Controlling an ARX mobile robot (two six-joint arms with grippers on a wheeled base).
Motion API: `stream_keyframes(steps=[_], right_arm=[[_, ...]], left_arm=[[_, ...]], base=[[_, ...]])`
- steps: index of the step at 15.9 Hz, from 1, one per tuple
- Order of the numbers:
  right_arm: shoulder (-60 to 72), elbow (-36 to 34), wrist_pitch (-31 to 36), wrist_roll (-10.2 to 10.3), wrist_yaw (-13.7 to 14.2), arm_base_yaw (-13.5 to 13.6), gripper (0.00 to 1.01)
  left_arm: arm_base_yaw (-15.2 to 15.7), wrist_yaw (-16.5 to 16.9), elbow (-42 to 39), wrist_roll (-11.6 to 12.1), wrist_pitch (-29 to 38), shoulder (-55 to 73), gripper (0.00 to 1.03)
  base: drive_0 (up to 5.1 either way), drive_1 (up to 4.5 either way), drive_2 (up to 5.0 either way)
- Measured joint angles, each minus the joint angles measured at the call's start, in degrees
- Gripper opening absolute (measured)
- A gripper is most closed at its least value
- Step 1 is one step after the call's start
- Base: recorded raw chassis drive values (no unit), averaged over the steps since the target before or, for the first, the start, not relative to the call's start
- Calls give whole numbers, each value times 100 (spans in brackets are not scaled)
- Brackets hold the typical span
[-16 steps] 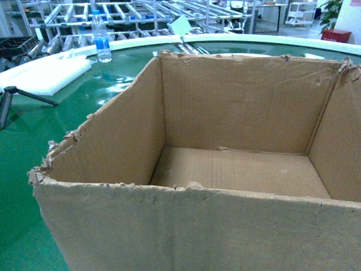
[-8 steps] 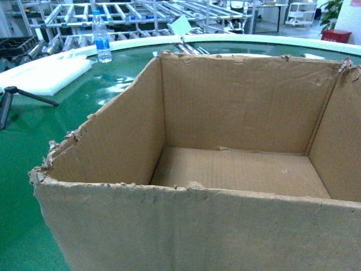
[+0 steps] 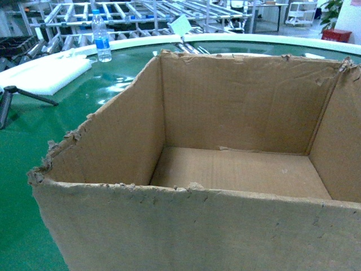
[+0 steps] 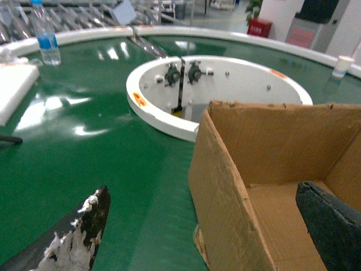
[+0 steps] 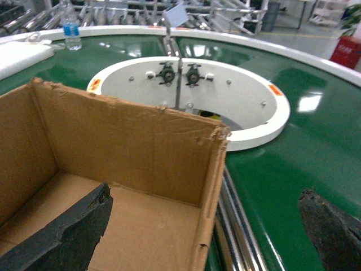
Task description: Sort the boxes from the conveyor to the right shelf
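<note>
Both grippers are spread wide, lined up with the box (image 3: 237, 169) side walls but still short of them: left gripper (image 4: 203, 226) with no pad inside, right gripper (image 5: 203, 223) likewise. Neither grips yet. Close evenly on both walls; torn corrugated rims crush easily. Beyond the pads, the glossy green conveyor (image 4: 84, 141) curves around a white ring (image 5: 259, 130).

The open cardboard box (image 3: 225, 169) sits on the conveyor (image 3: 34, 130) nearest the camera, with a water bottle (image 3: 102, 38) behind-left and metal racks (image 3: 141, 14) beyond the belt.
</note>
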Motion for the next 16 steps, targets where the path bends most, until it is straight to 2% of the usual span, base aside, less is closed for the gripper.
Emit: stream_keyframes(steps=[1, 2, 7, 11, 16], right_arm=[[407, 304, -258, 26, -133, 15, 98], [590, 466, -431, 20, -11, 24, 98], [949, 669, -664, 72, 90, 131, 98], [1182, 717, -931, 164, 68, 197, 98], [1392, 717, -975, 223, 186, 247, 98]], left_arm=[[-81, 184, 352, -74, -251, 459, 98], [-136, 284, 570, -87, -382, 669, 98], [-232, 695, 879, -219, -660, 1045, 98], [-315, 708, 953, -317, -1010, 1344, 98], [-345, 970, 927, -450, -1088, 1596, 98]], base=[[0, 0, 0], [0, 0, 0], [0, 0, 0], [0, 0, 0], [0, 0, 0]])
